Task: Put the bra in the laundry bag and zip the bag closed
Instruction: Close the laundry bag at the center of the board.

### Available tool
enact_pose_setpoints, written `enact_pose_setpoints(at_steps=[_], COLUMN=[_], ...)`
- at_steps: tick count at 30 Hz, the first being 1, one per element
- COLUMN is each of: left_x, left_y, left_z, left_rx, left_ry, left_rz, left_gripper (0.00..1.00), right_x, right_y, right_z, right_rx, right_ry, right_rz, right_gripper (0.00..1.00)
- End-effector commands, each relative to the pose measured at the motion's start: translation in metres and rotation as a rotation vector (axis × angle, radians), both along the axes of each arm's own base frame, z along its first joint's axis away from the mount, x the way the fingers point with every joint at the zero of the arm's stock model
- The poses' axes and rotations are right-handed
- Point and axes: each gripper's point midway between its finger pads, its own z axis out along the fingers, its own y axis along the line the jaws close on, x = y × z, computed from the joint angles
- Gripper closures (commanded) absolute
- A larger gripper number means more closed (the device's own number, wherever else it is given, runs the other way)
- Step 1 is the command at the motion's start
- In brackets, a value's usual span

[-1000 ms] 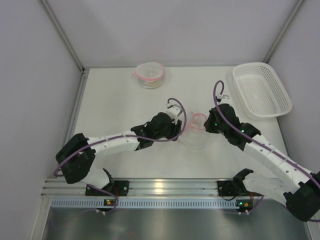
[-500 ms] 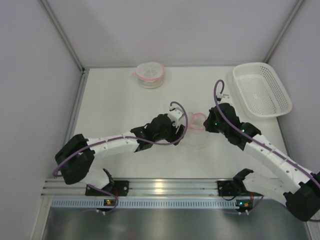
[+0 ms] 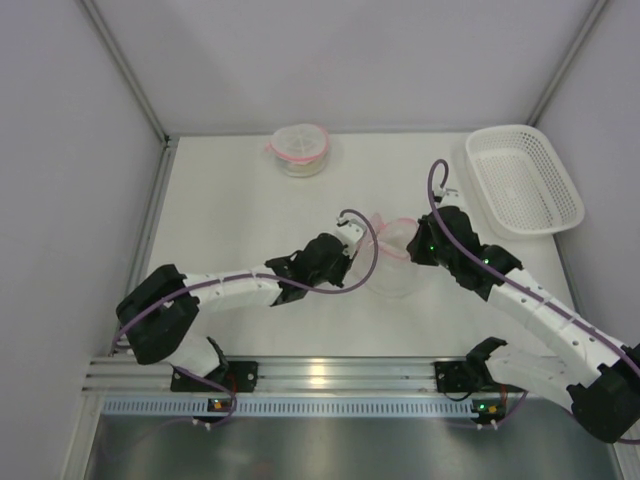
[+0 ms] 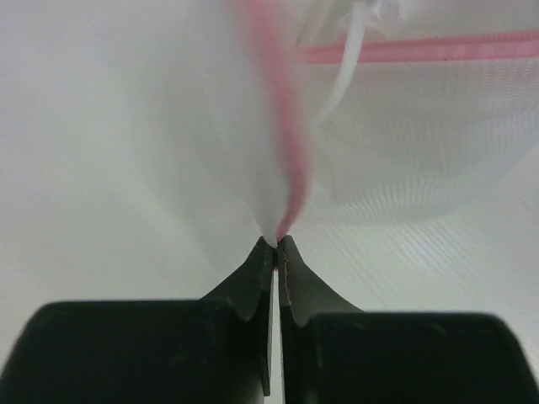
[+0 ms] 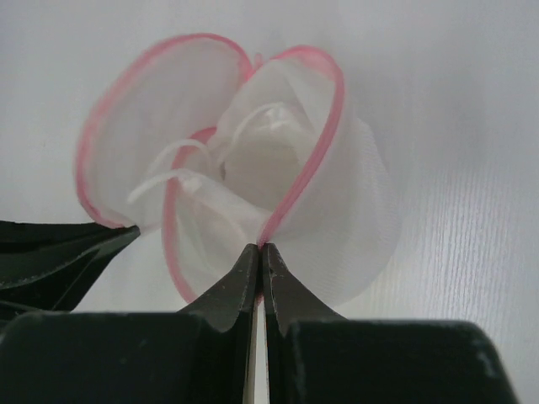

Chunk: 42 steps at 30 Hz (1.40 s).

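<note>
Bra (image 5: 263, 164) lies loose in the gaping laundry bag (image 5: 354, 227). Left gripper (image 4: 276, 246) and right gripper (image 5: 258, 250) both pinch its pink rim (image 5: 316, 156); slippage risks spillage.

Laundry bag (image 5: 358, 210) at the jaw tips: sheer white fine mesh, pink edging. Bra (image 5: 261, 164) just beyond the right jaws: white. Left gripper (image 4: 276, 246) and right gripper (image 5: 259, 250): black

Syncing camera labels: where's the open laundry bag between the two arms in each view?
Top external: laundry bag sits just right of the picture's centre.
Left wrist: laundry bag fills the upper right; the left gripper pinches its edge.
Right wrist: laundry bag is at centre, mouth open; the right gripper pinches its edge.
Shared landmark: the bag's pink rim.
</note>
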Motion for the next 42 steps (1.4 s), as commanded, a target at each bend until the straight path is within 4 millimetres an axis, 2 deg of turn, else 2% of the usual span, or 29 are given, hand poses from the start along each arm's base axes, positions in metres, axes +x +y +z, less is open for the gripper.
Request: enact_pose_setpoints(at_steps=[1,5,9,13,15,19,20,23,26,29,31,35,40,42], left_x=[0.016,0.025,0.036,0.038,0.038,0.038,0.037,0.039,0.042,0.043,0.042,0.043,0.048,0.049], left_y=[-0.012,-0.009,-0.004,-0.002,0.006,0.037,0.046,0.067,0.079,0.079,0.070,0.067,0.073,0.072], left_z=[0.027,0.058,0.100,0.132,0.152,0.181,0.194,0.204,0.203,0.200,0.196,0.197,0.206,0.210], left_rx=[-0.094,-0.132,-0.136,-0.106,-0.075,0.042,0.058,0.119,0.190,0.263,0.301,0.320,0.312,0.304], left_ry=[-0.080,-0.150,-0.249,-0.294,-0.328,-0.414,-0.451,-0.507,-0.539,-0.563,-0.581,-0.610,-0.671,-0.686], left_rz=[0.038,0.074,0.099,0.072,0.065,0.095,0.098,0.141,0.194,0.242,0.248,0.310,0.371,0.382], left_gripper=[1.00,1.00,1.00,1.00,1.00,1.00,1.00,1.00,1.00,1.00,1.00,1.00,1.00,1.00], right_x=[0.012,0.014,0.016,0.020,0.021,0.023,0.025,0.028,0.029,0.028,0.025,0.018,0.006,-0.002], right_y=[0.005,0.008,0.012,0.020,0.025,0.036,0.040,0.049,0.062,0.072,0.081,0.089,0.090,0.087], right_z=[0.028,0.028,0.031,0.041,0.047,0.056,0.059,0.065,0.065,0.055,0.052,0.051,0.036,0.026], right_rx=[0.046,0.056,0.072,0.099,0.115,0.158,0.175,0.218,0.271,0.331,0.381,0.390,0.354,0.329], right_ry=[-0.064,-0.067,-0.082,-0.120,-0.140,-0.181,-0.199,-0.207,-0.215,-0.178,-0.160,-0.151,-0.087,-0.041], right_rz=[0.000,0.005,0.014,0.043,0.072,0.112,0.117,0.126,0.149,0.151,0.166,0.176,0.204,0.210], right_gripper=[1.00,1.00,1.00,1.00,1.00,1.00,1.00,1.00,1.00,1.00,1.00,1.00,1.00,0.94])
